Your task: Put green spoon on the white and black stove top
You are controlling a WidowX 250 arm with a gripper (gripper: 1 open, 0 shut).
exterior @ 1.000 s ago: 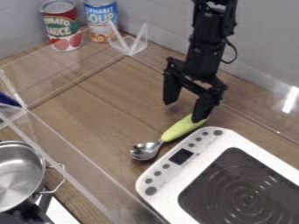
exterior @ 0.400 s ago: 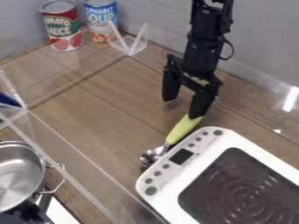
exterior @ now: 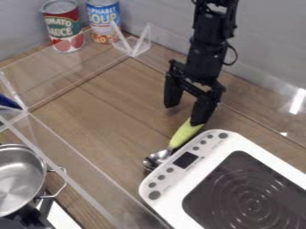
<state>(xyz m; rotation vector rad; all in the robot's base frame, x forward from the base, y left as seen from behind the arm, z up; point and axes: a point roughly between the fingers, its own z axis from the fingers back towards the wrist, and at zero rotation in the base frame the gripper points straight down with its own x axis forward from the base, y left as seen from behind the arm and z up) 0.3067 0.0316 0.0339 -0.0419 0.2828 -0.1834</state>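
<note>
The green spoon (exterior: 183, 134) lies on the wooden table, its yellow-green handle pointing up-right and its silver bowl (exterior: 156, 160) against the left edge of the white and black stove top (exterior: 233, 183). The stove top sits at the lower right, with a dark display panel midway along its upper-left edge. My gripper (exterior: 191, 105) hangs just above the far end of the handle, pointing steeply down. It is open, and nothing is held between its fingers. One dark finger (exterior: 205, 109) stands close over the handle's tip; I cannot tell whether it touches.
Two cans (exterior: 63, 25) (exterior: 104, 18) stand at the back left behind a clear plastic barrier (exterior: 72, 80). A steel pot (exterior: 18, 183) sits at the lower left. A blue object (exterior: 10, 103) shows at the left edge.
The spoon has swung: its bowl slid down-right against the stove top's edge and the handle now lies steeper. The gripper stayed in place, rolling slightly, still open.
</note>
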